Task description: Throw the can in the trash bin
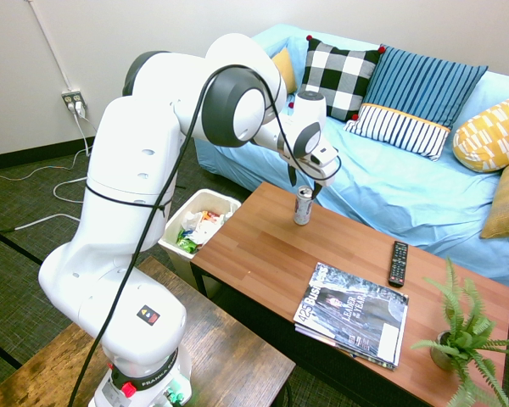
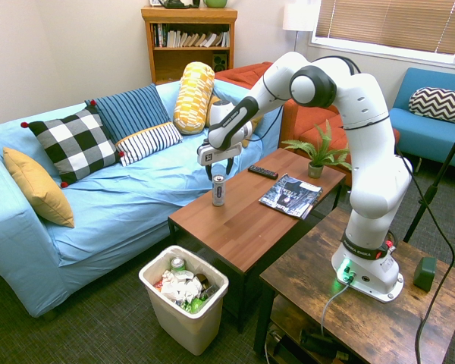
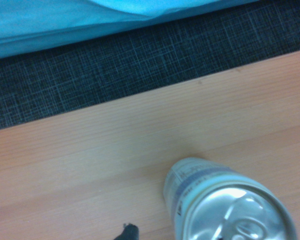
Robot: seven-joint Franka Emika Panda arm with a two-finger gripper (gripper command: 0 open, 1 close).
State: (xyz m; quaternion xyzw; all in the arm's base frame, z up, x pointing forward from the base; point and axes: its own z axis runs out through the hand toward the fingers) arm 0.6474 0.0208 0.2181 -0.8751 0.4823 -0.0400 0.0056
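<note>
The can (image 1: 303, 206) stands upright on the wooden coffee table (image 1: 263, 263), near the edge that faces the light-blue sofa (image 1: 407, 182) and toward the end of the table closest to the trash bin (image 1: 180, 248). The gripper (image 1: 304, 182) hangs directly above the can, its dark fingers pointing down above the can's top; from either exterior view it cannot be told whether the fingers are touching the can or how far apart they stand, though the can's base rests on the table. In the wrist view the can's silver lid and pull tab (image 3: 240, 220) show from above, with the tabletop, a strip of dark carpet (image 3: 115, 75) and the sofa's blue cover beyond it. The white bin sits on the carpet just off the table's short end, below the tabletop level, and holds white, green and colourful litter; in the second exterior view another can (image 2: 178, 265) shows among that litter. Farther along the table lie a magazine (image 1: 352, 315), a black remote control (image 1: 399, 263) beside it, and a small potted fern (image 1: 467, 335) at the far end. The sofa carries a black-and-white checked cushion (image 1: 338, 76), a blue striped cushion (image 1: 420, 93) and yellow cushions (image 1: 492, 131).
</note>
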